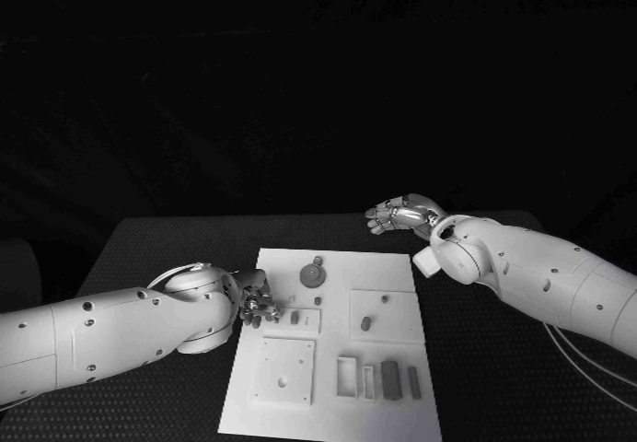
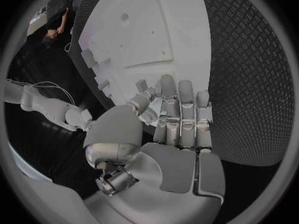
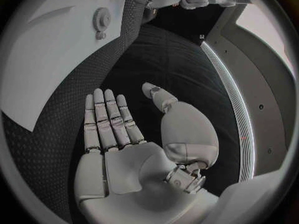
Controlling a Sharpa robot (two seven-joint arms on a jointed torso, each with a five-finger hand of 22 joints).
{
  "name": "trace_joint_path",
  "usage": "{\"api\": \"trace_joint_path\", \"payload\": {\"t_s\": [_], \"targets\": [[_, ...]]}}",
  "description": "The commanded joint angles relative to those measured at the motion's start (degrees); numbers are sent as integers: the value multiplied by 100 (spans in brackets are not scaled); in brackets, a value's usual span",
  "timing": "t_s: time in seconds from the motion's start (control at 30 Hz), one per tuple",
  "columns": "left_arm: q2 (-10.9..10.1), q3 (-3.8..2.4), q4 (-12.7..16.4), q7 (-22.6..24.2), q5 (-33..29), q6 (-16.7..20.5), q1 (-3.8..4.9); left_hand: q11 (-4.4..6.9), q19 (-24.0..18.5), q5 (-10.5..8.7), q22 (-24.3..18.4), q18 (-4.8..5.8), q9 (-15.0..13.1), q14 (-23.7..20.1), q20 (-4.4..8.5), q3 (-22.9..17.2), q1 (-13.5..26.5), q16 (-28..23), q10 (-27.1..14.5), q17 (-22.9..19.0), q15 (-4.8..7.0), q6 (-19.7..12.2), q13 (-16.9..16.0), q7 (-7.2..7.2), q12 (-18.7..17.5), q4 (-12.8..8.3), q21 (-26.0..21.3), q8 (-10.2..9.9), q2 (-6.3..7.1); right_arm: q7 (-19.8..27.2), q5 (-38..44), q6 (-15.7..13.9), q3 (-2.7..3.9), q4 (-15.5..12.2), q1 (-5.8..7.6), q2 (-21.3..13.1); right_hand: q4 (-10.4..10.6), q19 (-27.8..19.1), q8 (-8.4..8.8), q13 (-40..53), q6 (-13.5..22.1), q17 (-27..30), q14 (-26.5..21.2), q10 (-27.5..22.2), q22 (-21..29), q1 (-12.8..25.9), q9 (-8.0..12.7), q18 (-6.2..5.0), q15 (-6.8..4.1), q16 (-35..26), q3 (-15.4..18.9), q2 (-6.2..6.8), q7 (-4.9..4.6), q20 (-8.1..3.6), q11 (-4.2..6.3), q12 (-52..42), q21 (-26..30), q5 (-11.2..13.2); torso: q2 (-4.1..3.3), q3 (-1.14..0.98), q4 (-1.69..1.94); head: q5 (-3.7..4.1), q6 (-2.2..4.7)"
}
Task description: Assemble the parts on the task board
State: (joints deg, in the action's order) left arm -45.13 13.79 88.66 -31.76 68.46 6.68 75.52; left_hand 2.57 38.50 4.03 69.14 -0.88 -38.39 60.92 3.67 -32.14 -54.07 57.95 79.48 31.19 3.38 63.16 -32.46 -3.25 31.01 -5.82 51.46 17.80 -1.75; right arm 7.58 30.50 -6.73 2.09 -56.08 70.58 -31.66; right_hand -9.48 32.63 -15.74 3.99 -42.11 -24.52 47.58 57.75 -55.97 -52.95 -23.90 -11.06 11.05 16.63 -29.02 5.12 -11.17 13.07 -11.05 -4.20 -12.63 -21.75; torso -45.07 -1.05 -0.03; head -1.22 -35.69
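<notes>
The left hand (image 1: 255, 306) sits low at the left edge of the white board (image 1: 385, 272), which lies in the middle of the black counter (image 1: 159, 239). Its fingertips reach toward a small dark peg (image 1: 295, 319) on a little square plate (image 1: 304, 320). In the left wrist view the fingers (image 2: 184, 109) lie nearly straight and side by side with the thumb bent across; whether anything is pinched I cannot tell. It looks placed there to pick up or seat that peg. The right hand (image 1: 402, 215) hovers well off the board, over the counter past its far right corner; in its own wrist view the palm (image 3: 134, 159) is flat, fingers straight, thumb apart, holding nothing, probably parked clear of the work. On the board, a round gear (image 1: 313, 273) lies near the far edge. An oval piece (image 1: 365, 323) sits on the larger square plate (image 1: 387, 316). Near the front, two separate open boxes lie beside dark blocks (image 1: 392, 379). A blank plate (image 1: 285, 371) with small holes carries nothing yet.
</notes>
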Motion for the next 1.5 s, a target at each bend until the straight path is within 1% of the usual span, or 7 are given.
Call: {"api": "trace_joint_path", "payload": {"t_s": [0.03, 0.4, 0.63, 0.73, 1.1, 1.23, 1.5], "targets": [[9, 0, -3, -48, 82, -146, -2, 7, 43, 39, -5, 74, -4, 41, 514, -11, -61, 29, 28, -6, 0, 57, -7, 1, 17, 27, 40, 22, -18, 65, 7, 73, 1, -9, -1, -2, -6, -43, -13, -8, 35, 6, -38, 13, -9, 55, 9, 17, 5, -8, 25, 2, -212, -2, -14, 29, 36, -19, 0, -3, 1, 4, -11], [47, 0, -42, -80, 83, -168, -19, 5, 41, 38, -6, 75, -3, 39, 515, -9, -58, 27, 28, -7, -1, 57, -7, 1, 16, 26, 42, 21, -12, 71, 13, 76, 1, -25, -1, 0, -5, -43, -14, -8, 36, 9, -39, 13, -13, 54, 11, 16, 5, -7, 25, 2, -212, -3, -14, 29, 39, -22, -2, -1, -4, 0, -18], [58, 0, -57, -85, 114, -144, -36, 2, 39, 29, -9, 76, -1, 35, 516, -2, -43, 22, 25, -11, -2, 58, -7, 0, 12, 38, 46, 20, 1, 89, 14, 61, 1, -24, -1, -3, -4, -42, -15, -8, 35, 11, -39, 13, -14, 53, 12, 16, 4, -6, 25, 1, -212, -3, -14, 29, 41, -24, 0, -3, 0, 16, -32], [71, 0, -59, -83, 137, -139, -47, 2, 39, 26, -9, 76, 0, 35, 517, -1, -41, 21, 25, -11, -2, 59, -6, 0, 11, 41, 47, 20, 3, 97, 14, 47, 1, -23, -1, 2, -4, -42, -15, -8, 36, 12, -39, 13, -15, 52, 12, 16, 4, -6, 24, 1, -212, -3, -14, 29, 42, -26, 0, -2, -2, 11, -20], [98, 0, -45, -86, 188, -157, -70, 4, 40, 24, -11, 75, 1, 38, 520, -4, -40, 22, 29, -13, -1, 63, -7, 1, 11, 45, 52, 21, 2, 99, 14, 53, 1, -19, -1, 6, -3, -41, -17, -8, 35, 14, -39, 14, -18, 50, 14, 15, 3, -4, 23, 0, -212, -2, -14, 28, 45, -31, -2, -2, -3, 18, -27], [111, 0, -39, -80, 190, -147, -75, 7, 42, 29, -12, 72, 1, 43, 523, -11, -50, 24, 36, -13, 2, 70, -9, 5, 13, 41, 57, 24, -4, 96, 14, 64, 1, -23, -2, 9, -1, -40, -17, -8, 35, 15, -39, 13, -19, 51, 15, 15, 3, -4, 24, -1, -212, -2, -14, 29, 46, -33, -1, -1, 1, 18, -35], [116, -2, -60, -79, 190, -117, -83, 20, 56, 49, -12, 63, -11, 82, 536, -29, -97, 49, 83, -8, 14, 119, -23, 23, 34, 1, 88, 52, -35, 96, 14, 74, 1, -12, -2, 22, 2, -40, -17, -8, 36, 17, -40, 13, -21, 54, 16, 16, 3, -3, 25, -1, -213, -1, -14, 29, 49, -35, -2, -6, -7, 7, -31]]}}
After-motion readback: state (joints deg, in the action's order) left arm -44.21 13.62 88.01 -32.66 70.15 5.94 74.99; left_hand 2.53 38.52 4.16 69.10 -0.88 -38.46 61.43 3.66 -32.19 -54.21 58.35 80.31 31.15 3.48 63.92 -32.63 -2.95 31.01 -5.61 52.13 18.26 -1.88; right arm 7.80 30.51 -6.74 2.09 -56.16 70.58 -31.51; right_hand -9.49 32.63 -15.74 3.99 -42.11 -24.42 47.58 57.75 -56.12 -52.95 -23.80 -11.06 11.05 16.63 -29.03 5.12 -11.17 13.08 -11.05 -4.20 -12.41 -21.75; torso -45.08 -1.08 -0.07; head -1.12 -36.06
